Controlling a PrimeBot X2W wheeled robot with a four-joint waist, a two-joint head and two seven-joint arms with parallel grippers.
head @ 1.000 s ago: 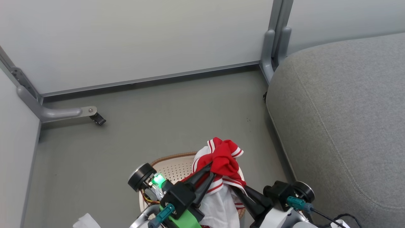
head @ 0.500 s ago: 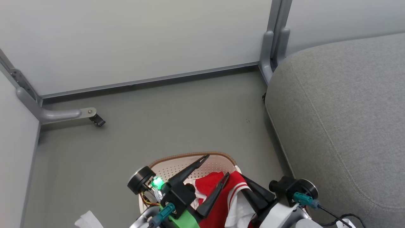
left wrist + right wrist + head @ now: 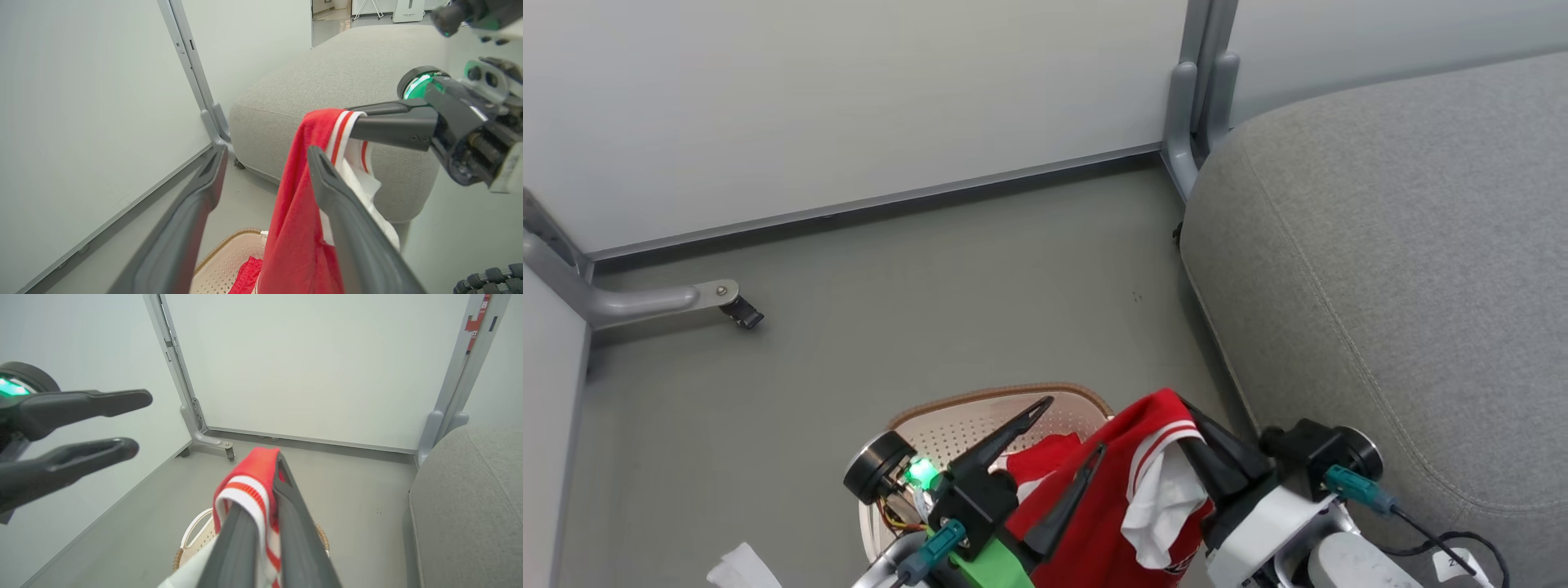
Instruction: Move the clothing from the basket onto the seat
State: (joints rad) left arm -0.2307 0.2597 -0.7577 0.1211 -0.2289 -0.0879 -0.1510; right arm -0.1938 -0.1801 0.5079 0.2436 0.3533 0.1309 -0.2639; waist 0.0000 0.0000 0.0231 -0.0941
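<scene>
A red garment (image 3: 1131, 498) with white trim hangs from my right gripper (image 3: 1188, 408), which is shut on its striped hem (image 3: 245, 486) above the basket (image 3: 1005, 394). My left gripper (image 3: 1072, 425) stands open just left of the hanging cloth, nothing between its fingers (image 3: 204, 183). The cream basket (image 3: 229, 261) with its brown rim sits on the floor below both grippers, and a second red piece (image 3: 1041, 457) lies inside it. The grey seat (image 3: 1380, 245) rises to the right, close to the right gripper (image 3: 353, 118). In the right wrist view my left gripper (image 3: 141, 421) shows at the left.
Pale partition panels close the back and left. A grey metal foot with a caster (image 3: 727, 306) juts onto the floor at left, and a grey post (image 3: 1192, 106) stands at the seat's far corner. A white scrap (image 3: 739, 567) lies at the bottom left.
My left gripper has opened and let go of the red garment. The right gripper keeps it and has carried it up and toward the seat. The camera has swung slightly right.
</scene>
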